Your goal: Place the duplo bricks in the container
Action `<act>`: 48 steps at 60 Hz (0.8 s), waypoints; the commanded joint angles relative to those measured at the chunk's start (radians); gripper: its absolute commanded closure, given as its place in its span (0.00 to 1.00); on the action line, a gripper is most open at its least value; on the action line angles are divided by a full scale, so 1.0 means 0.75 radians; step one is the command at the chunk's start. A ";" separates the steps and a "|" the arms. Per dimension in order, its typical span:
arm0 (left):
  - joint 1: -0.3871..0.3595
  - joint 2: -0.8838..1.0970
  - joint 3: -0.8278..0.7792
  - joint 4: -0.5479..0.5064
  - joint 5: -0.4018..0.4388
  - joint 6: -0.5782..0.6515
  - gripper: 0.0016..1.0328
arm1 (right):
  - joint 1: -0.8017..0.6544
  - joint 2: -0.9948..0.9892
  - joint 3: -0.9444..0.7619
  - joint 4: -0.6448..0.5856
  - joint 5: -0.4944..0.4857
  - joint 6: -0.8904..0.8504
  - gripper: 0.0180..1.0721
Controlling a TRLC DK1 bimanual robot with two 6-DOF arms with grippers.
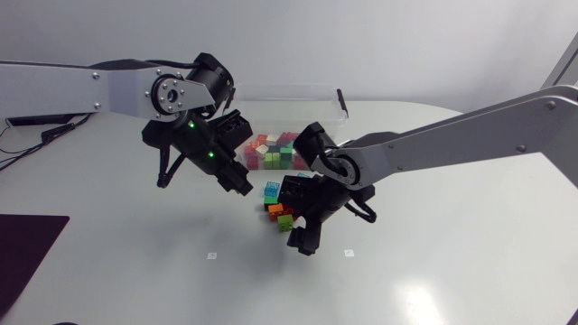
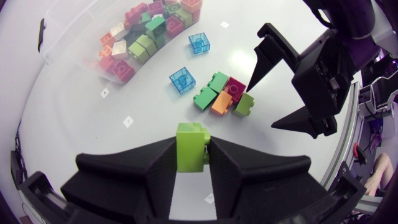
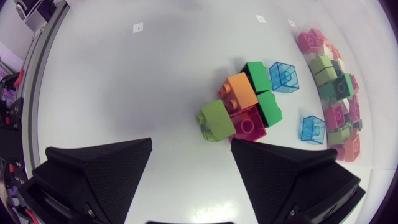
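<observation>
Head view first: where does the left gripper [image 1: 237,181] stand?

— At ten o'clock of the cluster [image 1: 282,217], up off the table [image 1: 135,271]. Its wrist view shows the fingers closed on a lime brick [image 2: 191,146], one pad on the studs, the other on the underside.

And the right gripper [image 1: 302,236]?

— Spread wide with nothing in it, at five o'clock of the cluster and low over the table. From its wrist view the cluster lies just ahead of the fingers: five bricks, all touching. Two clear blue bricks [image 3: 283,76] lie just past it, toward the container [image 1: 298,95].

How will they handle, do you think?

— Light, hard, stiff plastic, I'd say, and smooth on the walls, so a shallow pinch could slip. Two flat opposite sides are the place to take hold, not the studs. Inside the cluster most sides are packed against neighbours. A brick on its outer rim looks the easiest to take without shoving the rest.

And room to move?

— The container sits at twelve o'clock of the cluster, with a pile [image 1: 271,149] of bricks in it already. Its wall is clear and easy to misjudge, and the lime brick has to go over that rim. The two grippers are near each other, with only the cluster between them, so I'd worry about a clash. The room to swing out, as I judge it, is toward six and nine o'clock. A dark mat [image 1: 27,248] lies at eight, by the table's edge.
</observation>
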 commanded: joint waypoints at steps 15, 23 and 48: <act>0.009 -0.046 -0.001 0.004 0.018 0.019 0.73 | 0.050 0.108 0.098 -0.002 0.042 -0.031 0.14; 0.017 -0.054 -0.003 0.004 0.018 0.025 0.73 | 0.058 0.130 0.135 -0.026 0.049 -0.041 0.14; 0.046 -0.064 0.020 0.004 0.018 0.048 0.73 | 0.062 0.175 0.173 -0.081 0.053 -0.066 0.64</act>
